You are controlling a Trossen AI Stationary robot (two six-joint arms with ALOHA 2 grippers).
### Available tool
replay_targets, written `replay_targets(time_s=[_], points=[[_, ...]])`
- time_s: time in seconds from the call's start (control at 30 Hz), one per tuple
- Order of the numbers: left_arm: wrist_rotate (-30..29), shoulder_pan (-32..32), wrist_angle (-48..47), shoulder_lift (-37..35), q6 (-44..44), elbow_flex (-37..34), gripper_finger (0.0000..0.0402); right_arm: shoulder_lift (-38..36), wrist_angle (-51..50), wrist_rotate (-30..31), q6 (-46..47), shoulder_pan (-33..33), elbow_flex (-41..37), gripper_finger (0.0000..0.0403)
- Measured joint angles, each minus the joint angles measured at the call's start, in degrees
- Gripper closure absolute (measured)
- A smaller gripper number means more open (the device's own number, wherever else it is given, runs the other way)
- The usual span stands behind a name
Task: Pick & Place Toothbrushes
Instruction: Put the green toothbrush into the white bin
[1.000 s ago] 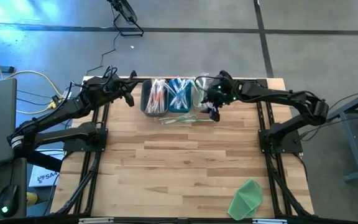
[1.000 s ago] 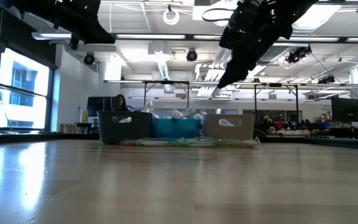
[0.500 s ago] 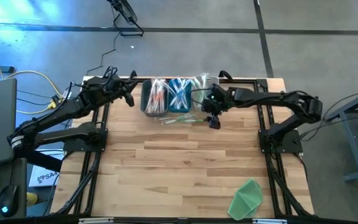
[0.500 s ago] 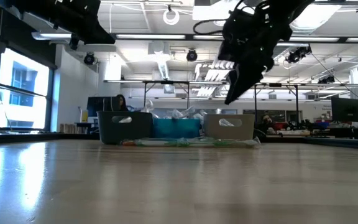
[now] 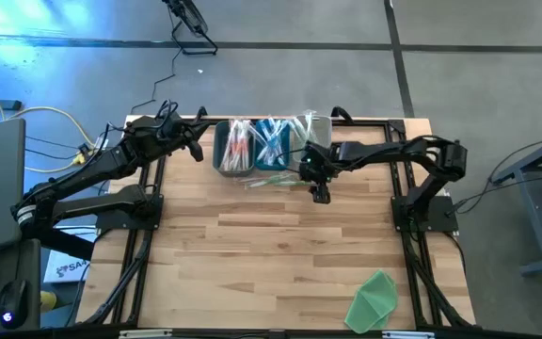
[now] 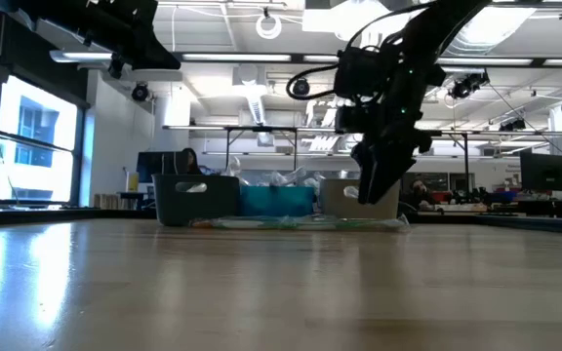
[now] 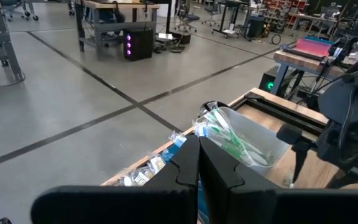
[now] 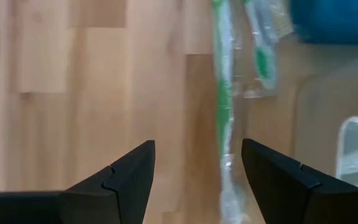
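Spanning the frame from above, the wooden table carries three bins along its twelve o'clock edge, packed with toothbrushes, while a few loose toothbrushes lie on the wood just in front of them. At the nine o'clock side the left gripper waits beside the bins, fingers pressed together and empty. The right gripper hangs over the table with fingers spread and nothing between them. Its wrist view shows a green toothbrush lying toward one o'clock from the open fingers, long axis running with the camera's forward line; judging by position, the right arm is nearer.
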Motion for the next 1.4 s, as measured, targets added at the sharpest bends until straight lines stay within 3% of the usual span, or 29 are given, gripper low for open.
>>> replay_targets(time_s=[0.2,0.53,1.17,1.4], points=[[0.0,0.0,0.0,0.0,0.0,0.0,0.0396,2.6,2.7,3.9,0.3,0.4,0.0,0.017],[0.0,0.0,0.0,0.0,0.0,0.0,0.0396,6.2,4.4,4.1,0.2,0.4,0.0,0.018],[0.0,0.0,-0.9,0.0,0.0,0.0,0.0396,6.3,3.7,2.7,0.2,0.8,0.0,0.0313],[0.0,0.0,-0.9,0.0,0.0,0.0,0.0396,6.3,3.6,7.0,0.5,2.3,0.0,0.0371]])
